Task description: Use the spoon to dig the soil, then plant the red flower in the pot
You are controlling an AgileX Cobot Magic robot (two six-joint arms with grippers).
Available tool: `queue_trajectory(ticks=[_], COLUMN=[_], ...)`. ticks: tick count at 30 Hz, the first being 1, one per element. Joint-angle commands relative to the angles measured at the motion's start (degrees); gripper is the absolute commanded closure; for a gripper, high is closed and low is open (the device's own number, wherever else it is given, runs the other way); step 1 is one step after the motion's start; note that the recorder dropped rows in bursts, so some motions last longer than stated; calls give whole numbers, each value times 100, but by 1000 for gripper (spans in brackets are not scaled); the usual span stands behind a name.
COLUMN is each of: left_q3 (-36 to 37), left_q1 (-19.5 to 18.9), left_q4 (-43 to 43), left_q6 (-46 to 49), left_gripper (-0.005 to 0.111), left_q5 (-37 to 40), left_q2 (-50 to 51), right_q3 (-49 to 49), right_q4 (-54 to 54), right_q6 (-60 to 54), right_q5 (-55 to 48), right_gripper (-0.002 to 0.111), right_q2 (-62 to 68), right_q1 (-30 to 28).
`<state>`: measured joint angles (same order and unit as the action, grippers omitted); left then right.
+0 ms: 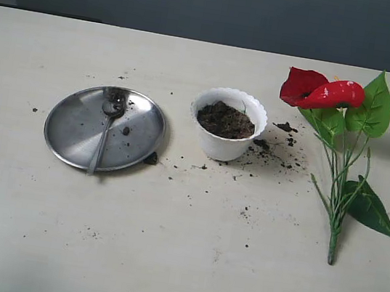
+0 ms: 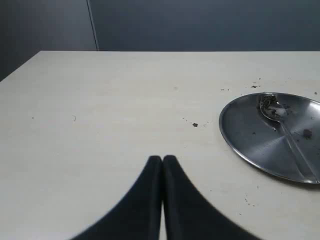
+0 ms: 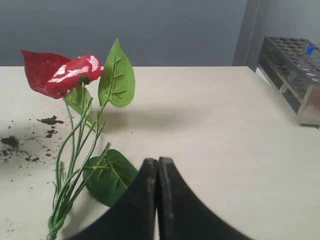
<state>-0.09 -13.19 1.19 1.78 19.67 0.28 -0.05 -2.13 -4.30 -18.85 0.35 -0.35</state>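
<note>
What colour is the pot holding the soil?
White, with a scalloped rim; the pot shows best in the exterior view.

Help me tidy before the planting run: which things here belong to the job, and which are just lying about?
Belongs to the job:
spoon
soil
pot
red flower

Just lying about:
steel plate under the spoon
test-tube rack
loose crumbs on the table

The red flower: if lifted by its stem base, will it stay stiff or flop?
Probably it flops somewhat: the red flower has thin stems carrying blooms and large leaves at the far end. It looks light, so a push likely slides it.
</note>
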Motion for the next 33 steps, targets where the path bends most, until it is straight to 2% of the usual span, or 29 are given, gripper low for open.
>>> queue_trajectory(ticks=[1,6,15,25,28,30,33], left_q3=[9,9,9,9,9,9,9], left_q1=[15,15,15,15,15,15,15], left_q4=[6,-87,-1019,-939,-586,-252,668], left_q6=[-11,-11,-11,-31,-31,-31,-89], left_gripper=[106,106,106,106,106,106,106], left_q5=[-55,-55,-40,-40,-127,-569,-2158], left_q2=[-28,-28,-28,-28,-28,-28,-28], right_q3=[5,5,5,5,5,5,5], right_q4=[20,20,20,18,18,18,18], right_q6=[-3,-3,-3,-3,-3,-3,-3], right_q5=[30,30,30,54,54,54,54], right_gripper=[109,109,109,109,109,109,109], right_q2=[-35,-35,-35,-35,-35,-35,-35], right_q1=[-21,-21,-21,-21,-21,-21,-21])
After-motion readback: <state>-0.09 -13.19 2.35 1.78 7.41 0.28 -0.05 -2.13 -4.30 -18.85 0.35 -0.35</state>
